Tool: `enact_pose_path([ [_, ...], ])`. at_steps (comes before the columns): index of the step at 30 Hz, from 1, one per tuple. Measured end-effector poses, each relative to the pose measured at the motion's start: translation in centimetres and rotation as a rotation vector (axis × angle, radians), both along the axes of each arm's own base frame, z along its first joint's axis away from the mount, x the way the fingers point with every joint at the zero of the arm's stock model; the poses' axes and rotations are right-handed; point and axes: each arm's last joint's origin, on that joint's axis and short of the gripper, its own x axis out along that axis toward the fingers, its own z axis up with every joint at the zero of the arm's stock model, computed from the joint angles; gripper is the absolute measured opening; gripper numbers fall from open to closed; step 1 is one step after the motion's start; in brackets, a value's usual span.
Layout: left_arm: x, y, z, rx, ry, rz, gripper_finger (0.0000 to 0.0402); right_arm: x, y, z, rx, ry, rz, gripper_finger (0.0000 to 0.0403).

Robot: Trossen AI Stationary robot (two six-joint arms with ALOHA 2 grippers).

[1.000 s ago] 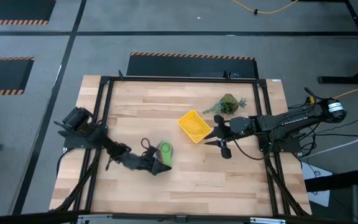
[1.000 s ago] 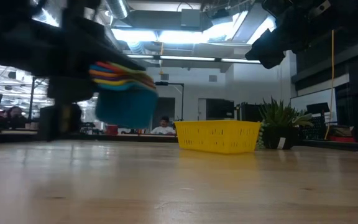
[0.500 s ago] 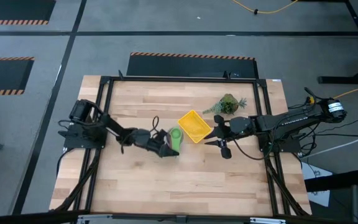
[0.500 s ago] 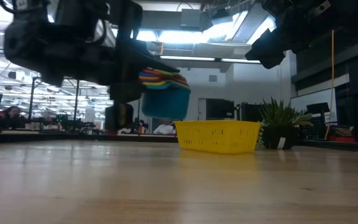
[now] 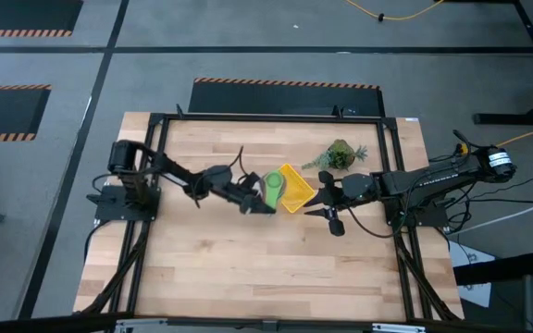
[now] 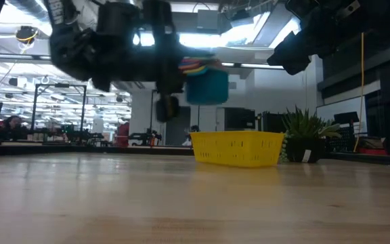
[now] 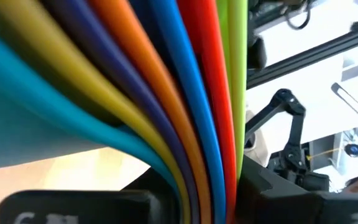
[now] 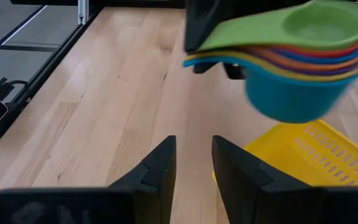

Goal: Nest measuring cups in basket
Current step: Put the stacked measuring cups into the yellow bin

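The measuring cups (image 5: 273,190) are nested in one stack, green on top and light blue at the bottom. My left gripper (image 5: 253,196) is shut on the stack and holds it in the air over the left corner of the yellow basket (image 5: 296,183). In the low view the stack (image 6: 205,83) hangs above the basket (image 6: 239,149), which rests on the table by its base. In the right wrist view the stack (image 8: 297,68) is above the basket (image 8: 312,155). My right gripper (image 5: 315,203) is open and empty, just right of the basket. My left gripper pinches the cups' stacked flat handles (image 7: 191,124) between its two fingers (image 7: 73,202). The fingers come about level from the table's left and lie across the handles. The stack is lifted clear and upright, its bowls on the far side of the fingers above the basket's left corner.
A small potted green plant (image 5: 340,154) stands behind and to the right of the basket. A black frame (image 5: 155,139) runs around the table top. Bare wood (image 5: 276,268) lies between the basket and the table's near edge.
My left gripper has carried the cup stack toward the table's right and far edge and upward, from the near left of the table to the basket's left corner. The stack has stayed upright and nested. My right gripper has kept still.
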Motion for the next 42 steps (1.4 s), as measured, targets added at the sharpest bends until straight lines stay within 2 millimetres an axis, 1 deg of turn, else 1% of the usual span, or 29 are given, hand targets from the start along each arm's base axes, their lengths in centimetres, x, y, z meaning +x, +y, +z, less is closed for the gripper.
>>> enact_pose_path([
  [6,2.1,2.1,1.8,0.043,-0.007,-0.028,0.0078,0.0,0.0,0.0,0.000,0.000,0.000,0.0108],
  [11,3.3,2.6,2.3,0.086,0.055,-0.068,0.0078,0.0,0.0,0.0,0.000,0.000,0.000,0.0108],
  [17,3.3,2.2,1.6,0.089,0.141,-0.086,0.0078,0.0,0.0,0.0,0.000,0.000,0.000,0.0108],
  [27,3.3,2.5,1.2,0.133,0.165,-0.018,0.0078,0.0,0.0,0.0,-0.022,-0.004,0.011,0.0108],
  [29,3.4,2.4,0.8,0.134,0.176,-0.019,0.0078,0.0,0.0,0.0,-0.021,-0.004,0.011,0.0108],
  [36,4.0,2.1,-1.9,0.079,0.205,-0.052,0.0078,0.0,0.0,0.0,-0.021,-0.006,0.011,0.0108],
  [40,4.4,2.3,-2.3,0.033,0.147,-0.069,0.0078,0.0,0.0,0.0,-0.020,-0.006,0.011,0.0108],
  [42,4.4,2.4,-2.8,0.014,0.164,-0.067,0.0078,0.0,0.0,0.0,-0.021,-0.006,0.011,0.0108],
])
